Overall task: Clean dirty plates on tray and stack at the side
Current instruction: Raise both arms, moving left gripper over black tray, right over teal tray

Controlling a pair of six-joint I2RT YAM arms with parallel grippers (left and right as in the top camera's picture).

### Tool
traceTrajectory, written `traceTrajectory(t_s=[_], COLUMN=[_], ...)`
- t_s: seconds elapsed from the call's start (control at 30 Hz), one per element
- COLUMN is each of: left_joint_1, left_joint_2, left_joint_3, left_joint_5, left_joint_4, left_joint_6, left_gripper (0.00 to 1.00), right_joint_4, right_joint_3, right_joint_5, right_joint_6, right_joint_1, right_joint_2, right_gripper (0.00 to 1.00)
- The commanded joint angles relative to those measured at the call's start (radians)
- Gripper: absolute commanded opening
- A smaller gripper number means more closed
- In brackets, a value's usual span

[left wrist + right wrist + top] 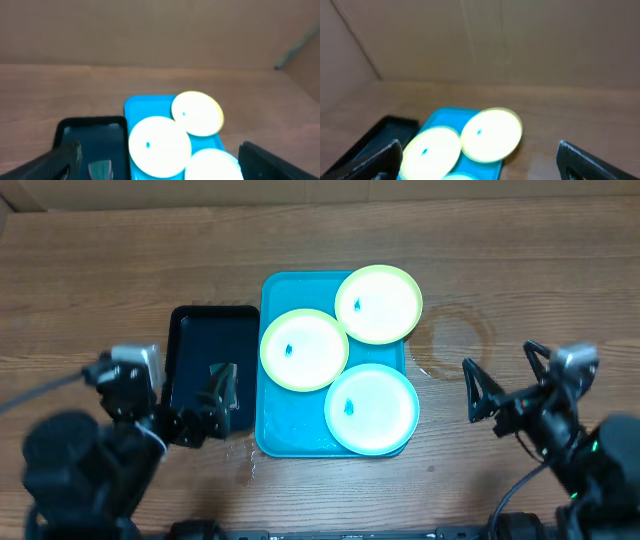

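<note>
Well, left gripper: we see its jaws spread wide with nothing between them, and it touches none of the plates.
Right gripper: we see it spread just as wide and just as empty, over the bare table.
Tray: we find it ahead and to the right of the left gripper and to the left of the right gripper, roughly between the two.
Plates: all three lie on the tray, apart from both grippers.
Far plate: it has a yellow-green rim, lies farthest ahead of both grippers and overhangs the tray's far right corner.
Middle plate: it has a yellow-green rim and lies on the side nearer the left gripper. Its rim meets the far plate's, and we cannot tell which lies on top.
Near plate: it has a light-blue rim, lies closest to the right gripper and reaches slightly over the tray's right edge.
Smudges: we count one small blue mark on each pale centre.
Black tray: it sits just ahead of the left gripper, beside the tray's left edge. A small grey shape lies in it, too blurred for us to name.
</note>
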Motion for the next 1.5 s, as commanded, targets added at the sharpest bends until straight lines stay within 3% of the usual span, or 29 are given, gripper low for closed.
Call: traceTrajectory(t_s=[0.0, 0.2, 0.57, 0.6, 0.63, 0.67, 0.7, 0.77, 0.8, 0.87, 1.23, 1.47], left_joint_1=[-0.001, -0.001, -0.001, -0.001, -0.001, -0.001, -0.001, -0.001, -0.001, -0.001, -0.001, -0.001], left_joint_2=[0.113, 0.308, 0.504, 0.518, 0.531, 0.545, 0.559, 0.586, 0.597, 0.62, 0.644, 0.644], left_joint_3=[0.171, 0.396, 0.417, 0.417, 0.417, 0.417, 0.417, 0.417, 0.417, 0.417, 0.311, 0.263], left_joint_5=[0.054, 0.059, 0.087, 0.087, 0.087, 0.086, 0.086, 0.087, 0.086, 0.083, 0.063, 0.042], left_joint_4=[-0.089, -0.3, -0.519, -0.534, -0.546, -0.555, -0.567, -0.592, -0.6, -0.616, -0.603, -0.584], left_joint_6=[0.072, 0.077, 0.078, 0.078, 0.078, 0.079, 0.079, 0.078, 0.079, 0.09, 0.093, 0.093], left_gripper=[1.0, 1.0, 0.98, 0.92, 0.69, 0.31, 0.04, 0.05, 0.04, 0.04, 0.04, 0.04], right_joint_4=[-0.085, -0.306, -0.384, -0.386, -0.387, -0.387, -0.386, -0.387, -0.387, -0.387, -0.36, -0.303], right_joint_3=[0.149, 0.38, 0.443, 0.443, 0.443, 0.443, 0.443, 0.443, 0.441, 0.438, 0.437, 0.437], right_joint_5=[-0.059, -0.164, -0.529, -0.562, -0.592, -0.616, -0.63, -0.631, -0.631, -0.627, -0.111, 0.105], right_joint_6=[0.006, 0.007, 0.007, 0.007, 0.007, 0.007, 0.007, 0.007, 0.007, 0.008, 0.292, 0.439], right_joint_1=[-0.002, -0.002, -0.002, -0.002, -0.002, -0.002, -0.002, 0.002, 0.009, 0.029, 0.259, 0.407], right_joint_2=[0.126, 0.397, 0.713, 0.731, 0.748, 0.763, 0.775, 0.794, 0.801, 0.812, 0.856, 0.907], right_gripper=[1.0, 1.0, 1.0, 1.0, 1.0, 0.95, 0.8, 0.43, 0.32, 0.21, 0.22, 0.29])
